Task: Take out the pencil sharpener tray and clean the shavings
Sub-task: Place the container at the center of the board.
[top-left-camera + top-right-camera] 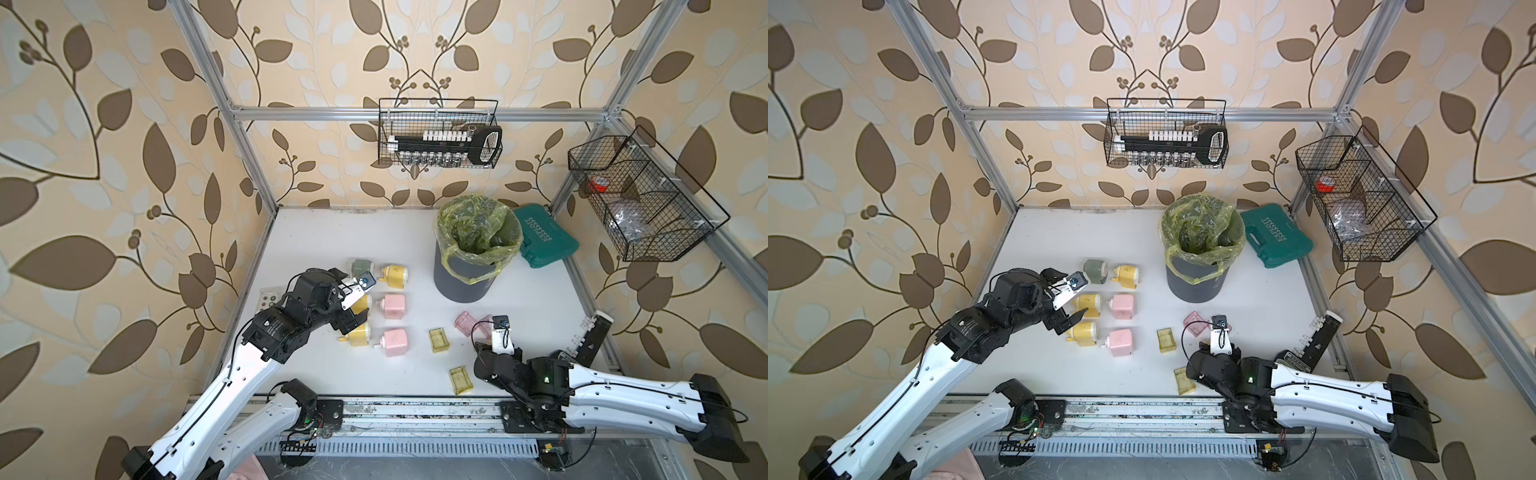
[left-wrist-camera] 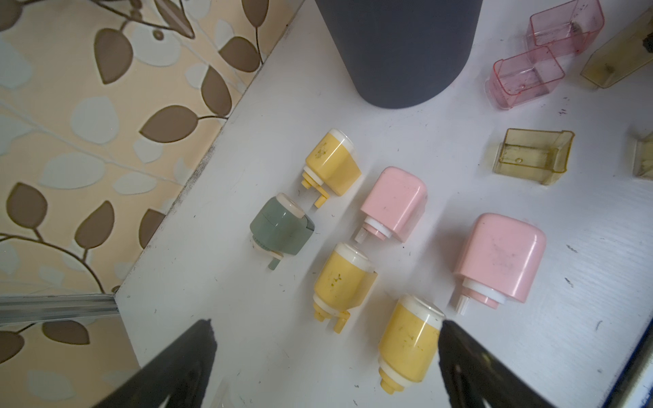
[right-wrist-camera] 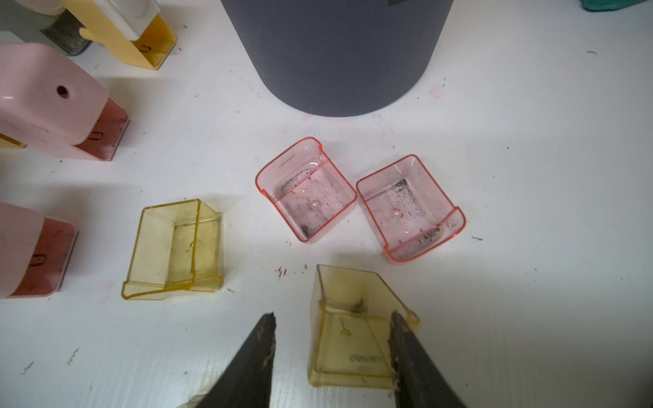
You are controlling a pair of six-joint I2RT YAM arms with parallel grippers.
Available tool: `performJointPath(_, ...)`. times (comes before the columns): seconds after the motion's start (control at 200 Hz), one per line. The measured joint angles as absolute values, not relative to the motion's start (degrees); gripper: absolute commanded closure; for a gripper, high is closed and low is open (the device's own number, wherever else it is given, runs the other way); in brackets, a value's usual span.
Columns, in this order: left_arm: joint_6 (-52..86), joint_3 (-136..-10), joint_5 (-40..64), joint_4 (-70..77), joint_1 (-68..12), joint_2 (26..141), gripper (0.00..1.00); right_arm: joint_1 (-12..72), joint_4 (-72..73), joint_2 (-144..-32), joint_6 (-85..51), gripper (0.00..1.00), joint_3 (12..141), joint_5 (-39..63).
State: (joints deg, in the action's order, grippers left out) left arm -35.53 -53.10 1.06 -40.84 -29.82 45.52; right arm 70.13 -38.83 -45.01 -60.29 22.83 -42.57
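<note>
Right hand [image 3: 333,315] parted astride yellow tray [image 3: 353,348], 1 side touching; tray long axis toward bin [image 3: 335,53]. Left hand [image 2: 327,323] wide, empty.

Top views overhead; wrist views near, sharing the table [image 2: 268,116]

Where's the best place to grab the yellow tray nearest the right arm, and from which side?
Probably pinch the yellow tray across its long side walls, coming down from above: it lies open side up, and those walls stand upright and parallel.
</note>
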Motion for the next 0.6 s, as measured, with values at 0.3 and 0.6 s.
performJointPath(0.3,-35.55,-51.75,2.76,-41.04,-29.82,43.64,0.01,70.13,-39.2,-42.33,-61.1,0.5,22.83,-41.74)
performJointPath(0.6,-34.3,-51.55,2.37,-40.03,-29.82,42.87,0.01,70.13,-39.57,-41.08,-56.95,0.47,26.37,-41.82)
